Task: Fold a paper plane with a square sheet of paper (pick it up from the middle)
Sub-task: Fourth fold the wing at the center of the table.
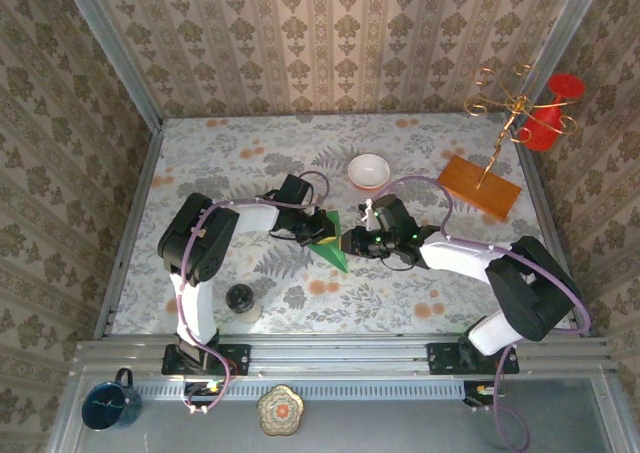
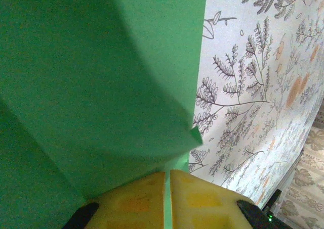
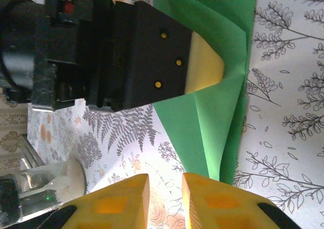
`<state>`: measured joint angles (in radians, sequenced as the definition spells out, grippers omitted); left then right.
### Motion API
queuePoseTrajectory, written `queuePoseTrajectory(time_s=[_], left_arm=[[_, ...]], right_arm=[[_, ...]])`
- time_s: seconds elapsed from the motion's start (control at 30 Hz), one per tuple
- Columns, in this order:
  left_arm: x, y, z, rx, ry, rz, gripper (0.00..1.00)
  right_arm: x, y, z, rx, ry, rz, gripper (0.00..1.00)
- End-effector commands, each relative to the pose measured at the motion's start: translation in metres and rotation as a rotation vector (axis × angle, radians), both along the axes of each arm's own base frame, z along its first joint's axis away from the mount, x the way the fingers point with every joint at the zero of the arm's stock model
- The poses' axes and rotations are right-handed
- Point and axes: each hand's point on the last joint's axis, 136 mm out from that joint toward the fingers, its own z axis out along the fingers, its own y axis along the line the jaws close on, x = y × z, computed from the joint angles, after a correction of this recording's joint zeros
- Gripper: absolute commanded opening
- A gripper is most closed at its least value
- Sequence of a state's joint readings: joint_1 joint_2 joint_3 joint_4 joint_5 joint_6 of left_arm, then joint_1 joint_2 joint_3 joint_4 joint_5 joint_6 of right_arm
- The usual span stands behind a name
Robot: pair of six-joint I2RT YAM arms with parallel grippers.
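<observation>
Pinching a layer of the bright-green sheet of paper (image 2: 101,77) between its yellow fingertips, the left gripper (image 2: 167,191) is closed on the folded sheet inside its outline, with only the thin paper between the pads. The sheet lies near the middle of the floral table (image 1: 250,163), partly folded into a wedge whose point aims toward the near edge. Part of it rests on the table and part is lifted and bowed at the pinch. The right gripper (image 3: 166,196) hovers just beside the paper's edge, its jaws a little apart, with the patterned cloth visible through the gap and nothing held. Paper like this is likely very light and limp. It probably sags under its own weight, slides easily on the cloth, creases for good wherever it is squeezed, and could tear if the two arms pull against each other. A good hold is probably at a folded edge or along the centre line, where doubled layers are stiffer, with the other gripper pressing flat rather than tugging. The two grippers meet almost nose to nose over the sheet, so room between them is tight. The table offers open room to the near side and left, apart from a small dark-capped jar (image 1: 240,298) near the left arm. A white bowl (image 1: 369,170) sits just beyond the paper, and an orange-brown wooden board (image 1: 480,186) lies well apart to the far right.
</observation>
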<state>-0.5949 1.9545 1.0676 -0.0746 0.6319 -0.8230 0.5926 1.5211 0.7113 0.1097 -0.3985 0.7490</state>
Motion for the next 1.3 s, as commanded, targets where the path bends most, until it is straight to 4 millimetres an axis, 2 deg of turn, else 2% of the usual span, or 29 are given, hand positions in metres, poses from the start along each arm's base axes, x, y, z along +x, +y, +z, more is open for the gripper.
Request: queuePoseTrajectory(time_s=[0.0, 0.27, 0.73, 1.27], left_arm=[[-0.002, 0.007, -0.020, 0.057, 0.051, 0.028, 0.13], [-0.003, 0.008, -0.022, 0.063, 0.064, 0.039, 0.14], [-0.005, 0.013, -0.029, 0.078, 0.090, 0.062, 0.13], [-0.005, 0.016, -0.029, 0.077, 0.093, 0.073, 0.13]], right_arm=[[-0.003, 0.002, -0.015, -0.035, 0.061, -0.005, 0.24], [-0.007, 0.016, -0.029, -0.064, 0.112, 0.046, 0.20], [-0.030, 0.008, -0.049, -0.120, 0.222, 0.085, 0.19], [-0.042, 0.006, -0.063, -0.131, 0.279, 0.107, 0.19]])
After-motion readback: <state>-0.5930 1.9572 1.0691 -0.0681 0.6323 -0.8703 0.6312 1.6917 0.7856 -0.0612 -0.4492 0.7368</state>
